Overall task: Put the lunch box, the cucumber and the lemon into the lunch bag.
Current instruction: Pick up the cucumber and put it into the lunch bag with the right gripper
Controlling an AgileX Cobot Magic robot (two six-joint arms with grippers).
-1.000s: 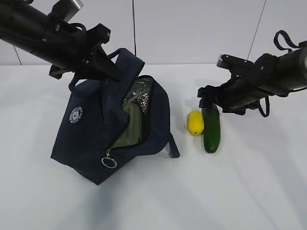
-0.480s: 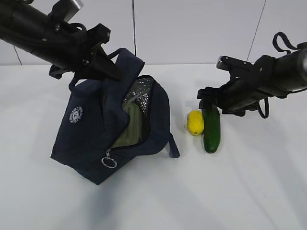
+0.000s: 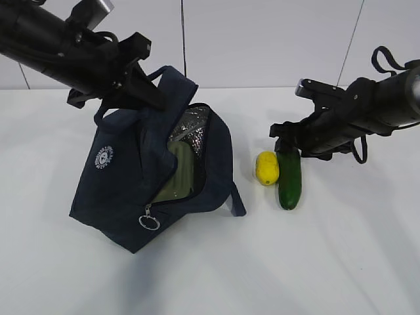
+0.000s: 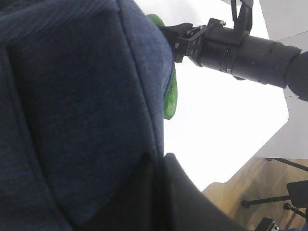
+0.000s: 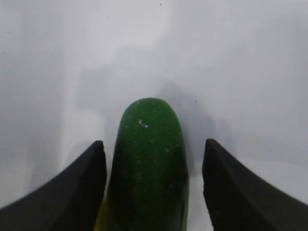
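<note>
right end effector [image 5: 153, 185] is spread around the far end of the cucumber [image 3: 289, 177], one finger nearly touching it, the other with a gap, nothing pinched yet. cucumber lies on the table [image 3: 341, 262] right of centre, with the lemon [image 3: 266, 168] just beside it. i'd centre the fingers on the cucumber first so closing doesn't knock the lemon. left end effector [image 3: 147, 92], upper left, is pressed together on the lunch bag [image 3: 125, 190], keeping the mouth open; the lunch box [image 3: 177, 177] sits inside, mostly hidden. in the left wrist view the dark fingertips show at the bottom centre, closed at the fabric's edge.
</note>
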